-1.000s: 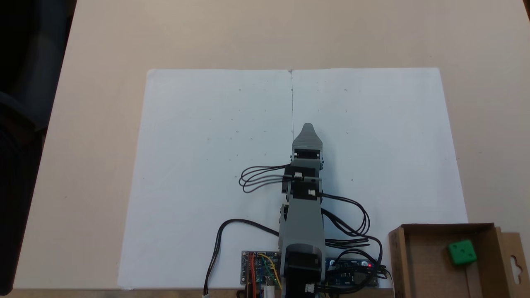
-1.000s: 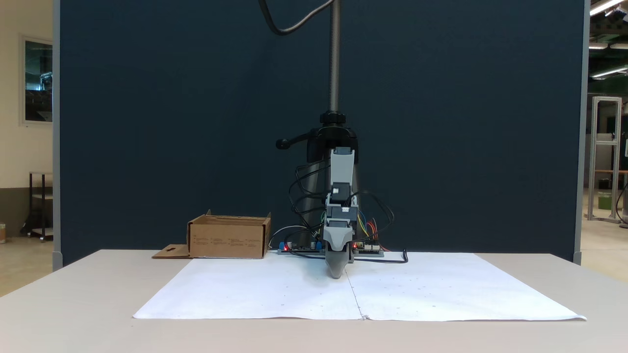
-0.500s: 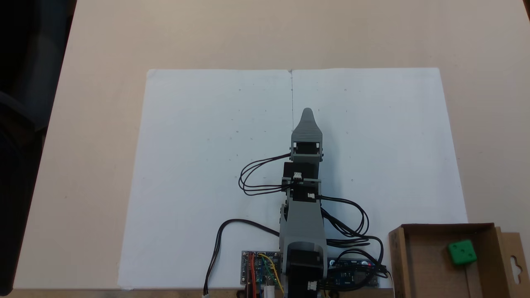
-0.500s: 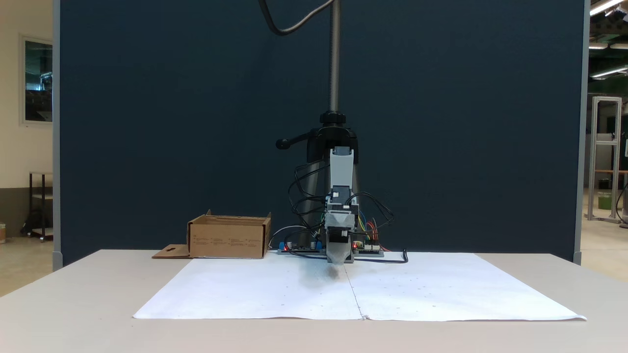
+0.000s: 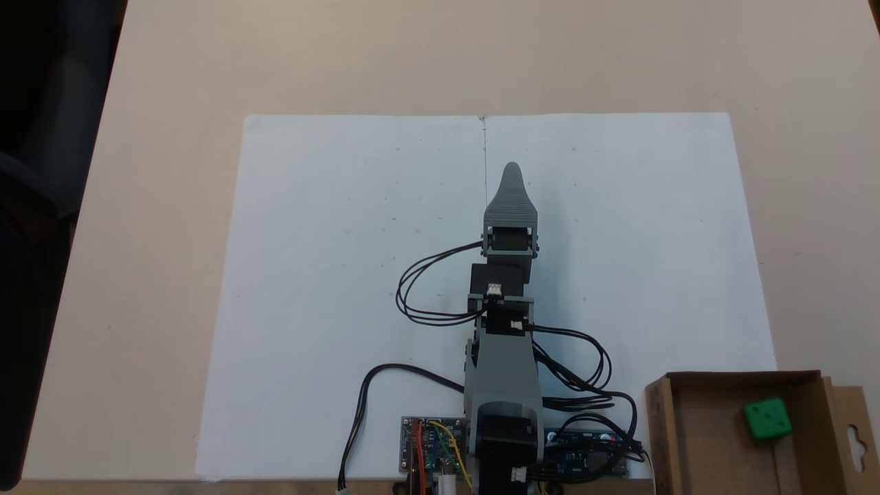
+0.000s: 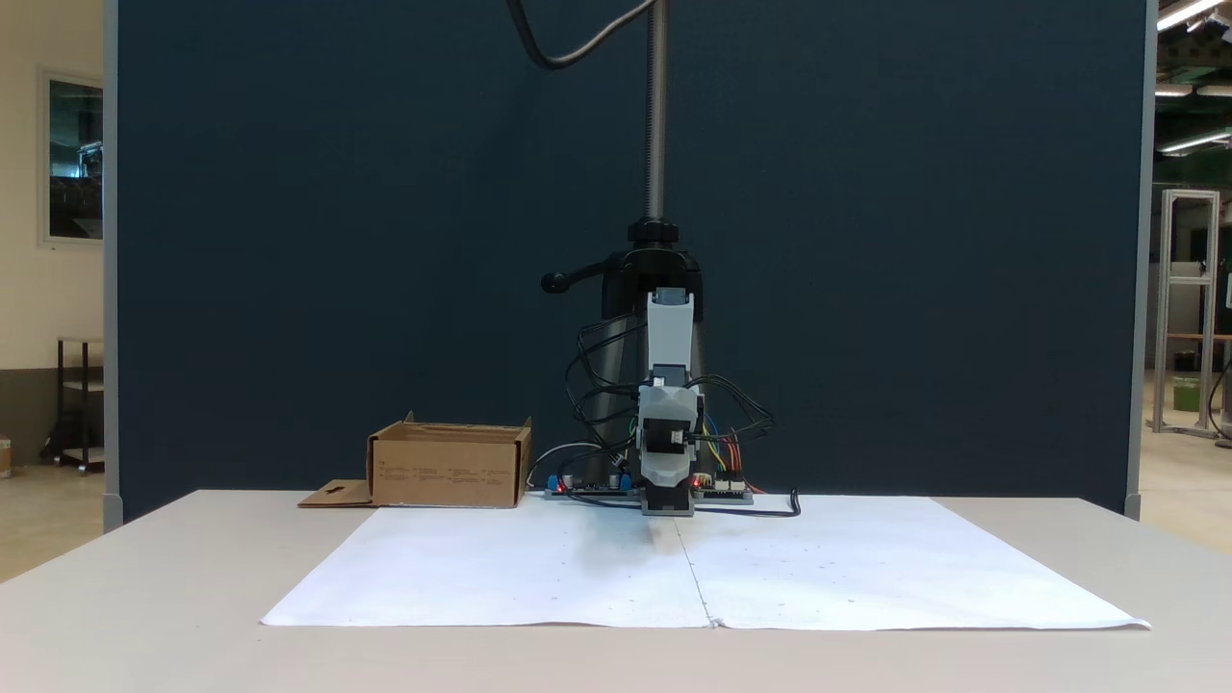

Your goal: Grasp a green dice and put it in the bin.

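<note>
Green dice (image 5: 766, 419): in a fixed view from above, it is lying inside the bin (image 5: 701, 440), toward the box's right side, apart from the arm.
Handling, as a judgement: it is looking like a small, light, rigid plastic cube with smooth faces that may be slippery; two opposite flat faces are offering the surest hold.
Task state, as a judgement: with the cube sitting in the box, nothing seems to be left to carry.
Gripper from above (image 5: 511, 168): it is pointing forward over the white paper sheet (image 5: 330, 275), well apart from the box; the jaws are lying one over the other, so I cannot tell whether they are parted, and nothing is showing in them.
Bin from the front (image 6: 449, 466): it is standing at the left behind the sheet; its wall is hiding the inside.
Gripper from the front (image 6: 668, 500): it is facing the camera head-on above the paper, touching nothing visible; its opening is unclear.
</note>
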Robot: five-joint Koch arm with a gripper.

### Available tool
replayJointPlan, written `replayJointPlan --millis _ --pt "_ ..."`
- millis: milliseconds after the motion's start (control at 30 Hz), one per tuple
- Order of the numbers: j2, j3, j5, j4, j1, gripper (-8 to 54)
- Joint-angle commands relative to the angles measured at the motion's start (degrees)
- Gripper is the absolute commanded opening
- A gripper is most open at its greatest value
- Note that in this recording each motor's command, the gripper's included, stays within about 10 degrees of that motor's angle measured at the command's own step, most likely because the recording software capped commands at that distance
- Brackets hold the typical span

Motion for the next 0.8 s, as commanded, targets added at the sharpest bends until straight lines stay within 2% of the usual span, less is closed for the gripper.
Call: replayJointPlan --millis 0,767 --pt "6.9 4.1 -4.2 -9.8 0.6 44.1" --pt "6.7 4.1 -4.0 -25.6 0.0 44.6"
